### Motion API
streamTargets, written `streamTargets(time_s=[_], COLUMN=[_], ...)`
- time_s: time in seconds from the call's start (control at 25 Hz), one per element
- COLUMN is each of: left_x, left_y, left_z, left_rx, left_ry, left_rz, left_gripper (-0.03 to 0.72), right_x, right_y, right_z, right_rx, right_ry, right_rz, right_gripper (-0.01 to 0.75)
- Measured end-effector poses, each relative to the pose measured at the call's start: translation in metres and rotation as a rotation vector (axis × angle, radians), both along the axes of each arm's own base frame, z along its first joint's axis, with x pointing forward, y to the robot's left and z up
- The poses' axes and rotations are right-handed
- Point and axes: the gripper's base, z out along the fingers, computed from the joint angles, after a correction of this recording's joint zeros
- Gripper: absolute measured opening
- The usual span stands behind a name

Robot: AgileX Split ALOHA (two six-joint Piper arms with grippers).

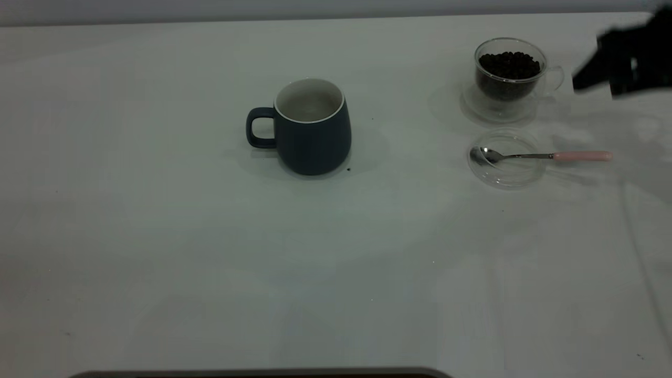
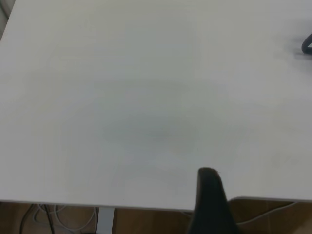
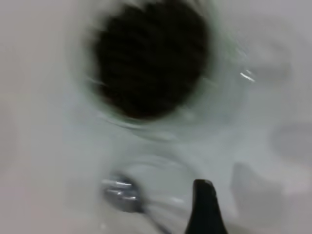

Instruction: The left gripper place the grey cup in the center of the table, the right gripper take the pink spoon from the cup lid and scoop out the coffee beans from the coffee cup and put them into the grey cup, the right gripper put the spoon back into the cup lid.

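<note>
Right end effector (image 1: 625, 65) hangs at the far right edge of the worktop (image 1: 157, 236), blurred in the exterior view; its fingers are apart. Just inboard of it stands the coffee cup (image 1: 510, 71) holding the coffee beans (image 1: 509, 64). Nearer the camera than the end effector, the cup lid (image 1: 506, 159) carries the pink spoon (image 1: 541, 156), bowl in the lid, pink handle sticking out past the rim toward the arm's side. Grey cup (image 1: 313, 127) sits upright well off to the left of it, mid-worktop, handle away from it, wide bare surface all round.

Right wrist view alone looks down into the beans (image 3: 148, 58); one dark fingertip (image 3: 204, 204) shows beside what is probably the spoon bowl (image 3: 122, 194).

Left wrist view: one finger (image 2: 210, 200) over bare worktop near its edge; left end effector state not shown. No readable writing anywhere.
</note>
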Motion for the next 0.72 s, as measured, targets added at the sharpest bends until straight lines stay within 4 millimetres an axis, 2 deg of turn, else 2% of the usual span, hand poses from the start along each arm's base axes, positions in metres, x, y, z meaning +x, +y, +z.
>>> streamTargets(time_s=[0.12, 0.24, 0.48, 0.64, 0.72], left_x=[0.0, 0.0, 0.0, 0.0, 0.0], left_y=[0.0, 0.0, 0.0, 0.0, 0.0], left_z=[0.0, 0.0, 0.0, 0.0, 0.0], left_rx=[0.0, 0.0, 0.0, 0.0, 0.0], left_ry=[0.0, 0.0, 0.0, 0.0, 0.0], left_rz=[0.0, 0.0, 0.0, 0.0, 0.0], left_gripper=[0.567, 0.567, 0.567, 0.567, 0.567], right_x=[-0.022, -0.064, -0.154, -0.197, -0.218], right_y=[0.034, 0.054, 0.043, 0.028, 0.023], right_z=[0.041, 0.075, 0.11, 0.136, 0.145], right_rx=[-0.017, -0.004, -0.083, -0.21, -0.246], right_ry=[-0.043, -0.01, 0.286, 0.448, 0.461], right_rz=[0.101, 0.118, 0.073, -0.024, -0.052], right_gripper=[0.579, 0.577, 0.577, 0.577, 0.577])
